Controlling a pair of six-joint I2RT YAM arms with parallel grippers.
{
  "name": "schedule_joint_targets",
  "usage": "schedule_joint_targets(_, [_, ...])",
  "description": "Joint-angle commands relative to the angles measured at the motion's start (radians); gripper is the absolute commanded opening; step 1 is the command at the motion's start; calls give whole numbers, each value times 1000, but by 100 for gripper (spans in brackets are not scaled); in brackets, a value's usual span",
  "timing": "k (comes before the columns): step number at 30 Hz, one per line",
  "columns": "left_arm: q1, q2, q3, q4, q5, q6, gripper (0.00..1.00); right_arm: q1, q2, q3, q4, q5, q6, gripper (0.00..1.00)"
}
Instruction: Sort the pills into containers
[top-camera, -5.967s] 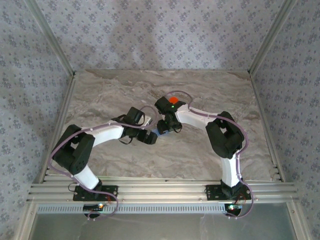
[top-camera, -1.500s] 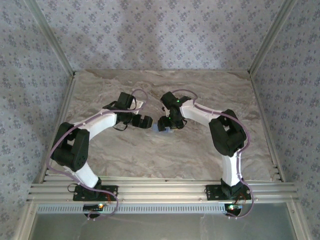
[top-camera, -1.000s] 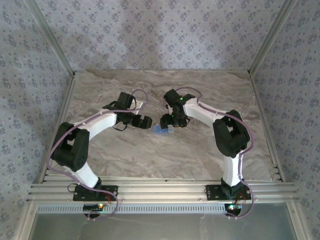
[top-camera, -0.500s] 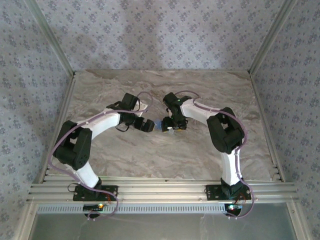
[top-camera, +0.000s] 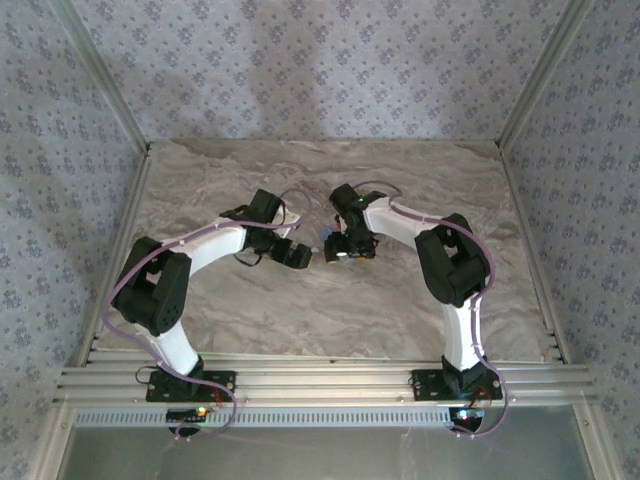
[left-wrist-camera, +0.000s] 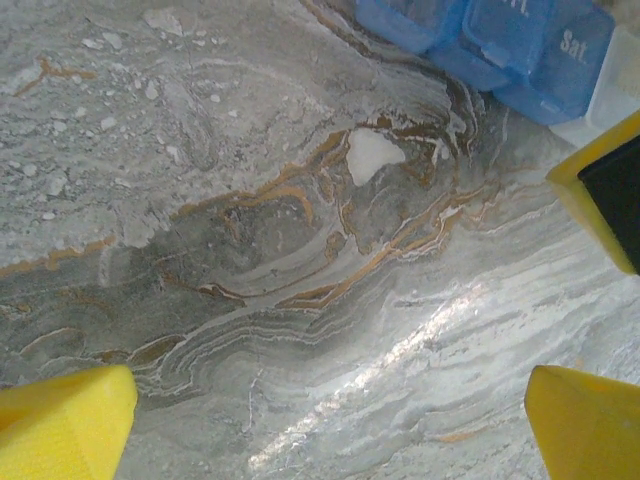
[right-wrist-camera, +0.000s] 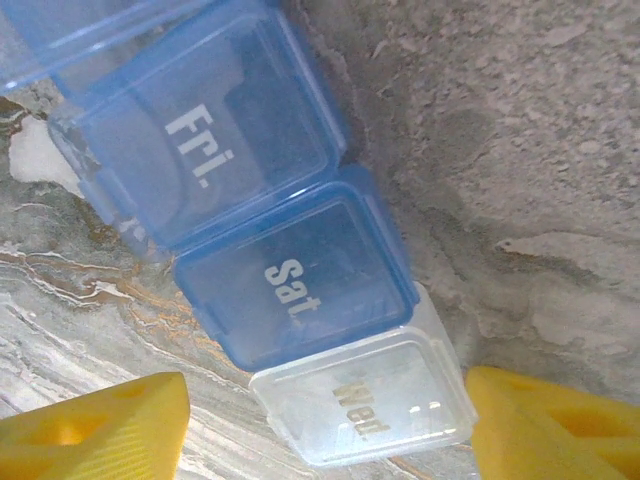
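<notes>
1. Right wrist view: pill organizer (right-wrist-camera: 290, 285) lies flat on the marble table (right-wrist-camera: 520, 130), with its long axis running from upper left to lower right.
2. Lids along it read blue Fri. (right-wrist-camera: 200, 140), blue Sat (right-wrist-camera: 300, 290), then clear Wed. (right-wrist-camera: 365, 405) at the lower-right end. The upper-left end is cut off by the frame.
3. Right gripper (right-wrist-camera: 330, 425) is spread and straddles the Wed. lid. One yellow tip meets its corner and the other stands clear.
4. Left wrist view: left gripper (left-wrist-camera: 330, 420) is spread wide over bare marble. The organizer's blue lids sit in the top right corner, cropped.
5. Top external: the organizer is mostly hidden under the right gripper. Contents cannot be made out through the lids.
</notes>
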Motion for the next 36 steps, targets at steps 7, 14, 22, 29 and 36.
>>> schedule_joint_targets(7, [114, -77, -62, 129, 72, -163, 100, -35, 25, 108, -16, -21, -114, 76])
schedule_joint_targets(14, [163, -130, -114, 169, 82, -230, 99, -7, 84, 151, 2, -31, -224, 72])
schedule_joint_targets(22, [178, -169, -149, 198, 78, -266, 99, 30, 89, 105, 7, 34, -253, 68])
schedule_joint_targets(29, [182, -178, -162, 209, 77, -277, 100, 56, 52, 32, 44, 78, -269, 59])
schedule_joint_targets(36, [182, -179, -172, 226, 78, -289, 99, 123, -8, -35, 69, 119, -333, 45])
